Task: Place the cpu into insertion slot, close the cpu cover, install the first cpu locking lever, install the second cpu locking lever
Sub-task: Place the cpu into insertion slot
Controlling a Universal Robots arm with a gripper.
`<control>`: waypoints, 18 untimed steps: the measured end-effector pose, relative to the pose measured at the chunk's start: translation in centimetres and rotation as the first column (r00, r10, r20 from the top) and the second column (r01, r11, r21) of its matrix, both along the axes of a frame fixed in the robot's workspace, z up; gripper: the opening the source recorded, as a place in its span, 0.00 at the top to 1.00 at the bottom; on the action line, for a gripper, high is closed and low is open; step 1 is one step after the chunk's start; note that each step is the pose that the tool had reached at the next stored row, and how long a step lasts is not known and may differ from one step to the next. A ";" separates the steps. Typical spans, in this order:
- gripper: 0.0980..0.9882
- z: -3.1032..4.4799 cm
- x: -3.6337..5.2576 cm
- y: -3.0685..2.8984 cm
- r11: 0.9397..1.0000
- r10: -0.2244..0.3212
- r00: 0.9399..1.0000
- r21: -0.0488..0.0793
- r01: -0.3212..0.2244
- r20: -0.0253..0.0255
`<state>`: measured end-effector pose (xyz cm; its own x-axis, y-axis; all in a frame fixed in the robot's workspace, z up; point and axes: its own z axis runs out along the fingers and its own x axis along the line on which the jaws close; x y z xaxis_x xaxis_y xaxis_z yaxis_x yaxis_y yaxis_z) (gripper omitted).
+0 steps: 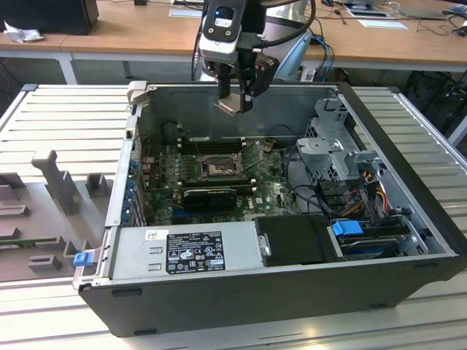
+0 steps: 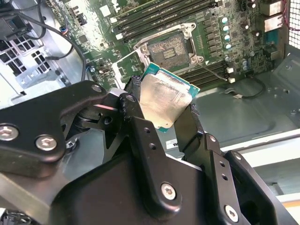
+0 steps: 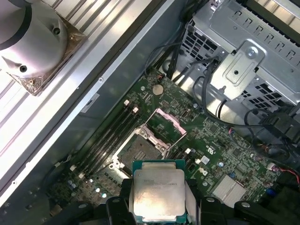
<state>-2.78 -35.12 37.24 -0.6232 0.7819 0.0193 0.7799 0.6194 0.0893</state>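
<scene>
Counts:
- 1 gripper (image 1: pixel 237 98), 2 fingers (image 2: pixel 140 129).
- 1 cpu (image 2: pixel 165 101).
- 1 insertion slot (image 2: pixel 169 49).
- 1 cpu cover (image 3: pixel 169 121).
- 1 open computer case (image 1: pixel 292 299).
- 1 power supply (image 1: pixel 186 251).
- 1 black graphics card (image 1: pixel 211 195).
- 1 metal drive cage (image 1: pixel 339 146).
- 2 blue plastic clips: one at the case corner (image 1: pixel 82 257), one by the drives (image 1: pixel 346 228).
- 1 coin cell battery (image 3: pixel 158 89) on the board.
- 4 blue-topped capacitors (image 2: pixel 227 33) in a row beside the socket.
- Long memory slots (image 3: pixel 108 136) flank the socket, exact number can't be told.
- 1 slatted metal table (image 1: pixel 66 124) under the case.
</scene>
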 end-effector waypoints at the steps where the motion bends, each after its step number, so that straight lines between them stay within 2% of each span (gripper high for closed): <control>1: 0.52 0.00 0.00 0.00 1.000 -0.006 1.000 0.000 0.006 0.000; 10: 0.52 -0.01 0.00 0.00 0.998 -0.061 0.998 0.000 0.061 0.000; 18: 0.52 -0.01 0.00 0.00 0.994 -0.111 0.994 0.000 0.111 0.000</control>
<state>-2.78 -35.12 37.23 -0.5324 0.8463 0.0193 0.8440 0.5289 0.0893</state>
